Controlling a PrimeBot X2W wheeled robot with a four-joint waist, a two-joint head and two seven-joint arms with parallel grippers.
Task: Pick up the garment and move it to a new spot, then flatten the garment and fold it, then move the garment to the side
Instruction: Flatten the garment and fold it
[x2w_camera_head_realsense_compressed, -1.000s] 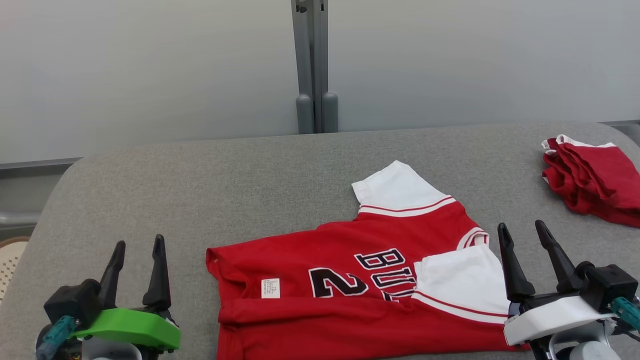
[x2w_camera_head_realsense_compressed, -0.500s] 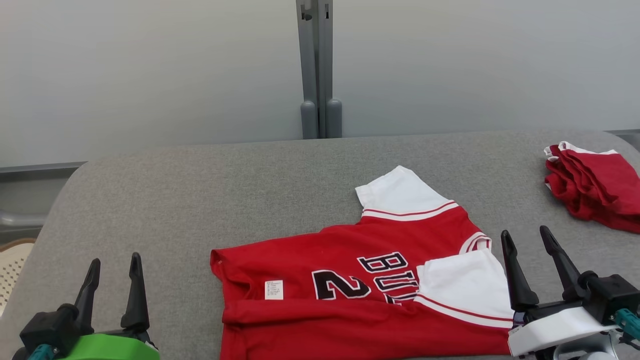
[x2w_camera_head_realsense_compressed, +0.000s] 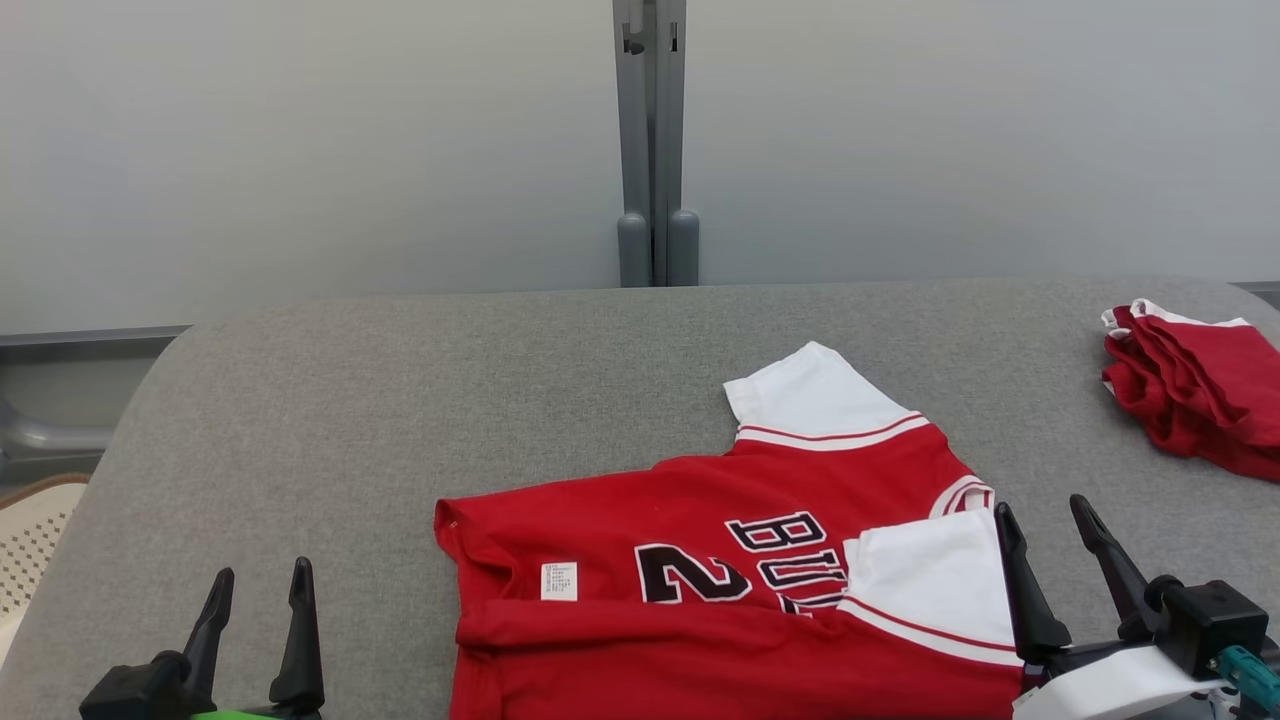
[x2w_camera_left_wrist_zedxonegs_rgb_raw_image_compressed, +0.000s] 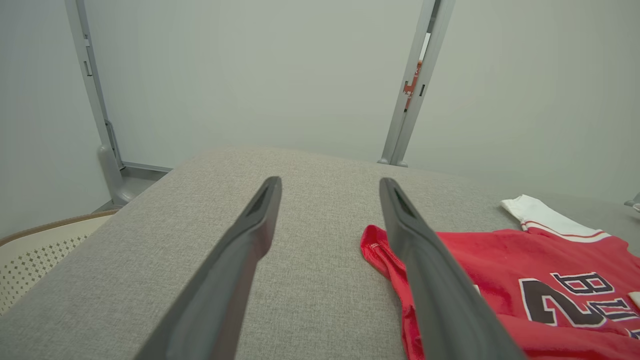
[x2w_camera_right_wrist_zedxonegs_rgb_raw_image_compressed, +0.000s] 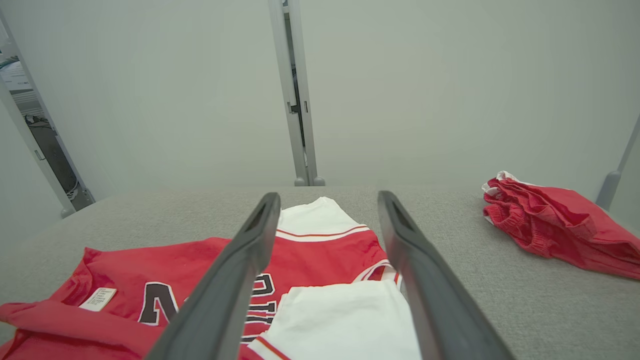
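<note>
A red jersey, the garment (x2w_camera_head_realsense_compressed: 720, 560), lies on the grey padded table (x2w_camera_head_realsense_compressed: 400, 420) with white sleeves, black lettering and a white label showing. Its near edge is folded over on itself. My left gripper (x2w_camera_head_realsense_compressed: 260, 572) stands open at the lower left, well clear of the garment's left edge. In the left wrist view the open left gripper (x2w_camera_left_wrist_zedxonegs_rgb_raw_image_compressed: 330, 181) points over bare table, with the garment (x2w_camera_left_wrist_zedxonegs_rgb_raw_image_compressed: 525, 270) to its right. My right gripper (x2w_camera_head_realsense_compressed: 1042, 507) is open beside the near white sleeve. In the right wrist view the garment shows beyond the right gripper's open fingers.
A second red garment (x2w_camera_head_realsense_compressed: 1200, 400) lies crumpled at the table's far right, seen also in the right wrist view as a red heap (x2w_camera_right_wrist_zedxonegs_rgb_raw_image_compressed: 555, 225). A grey post (x2w_camera_head_realsense_compressed: 655, 150) rises behind the table against a pale wall. A cream perforated seat (x2w_camera_head_realsense_compressed: 30, 540) sits past the left edge.
The head camera has shifted, so the whole scene sits lower and further right. My left gripper has drawn back toward the view's bottom edge. The garment lies as before.
</note>
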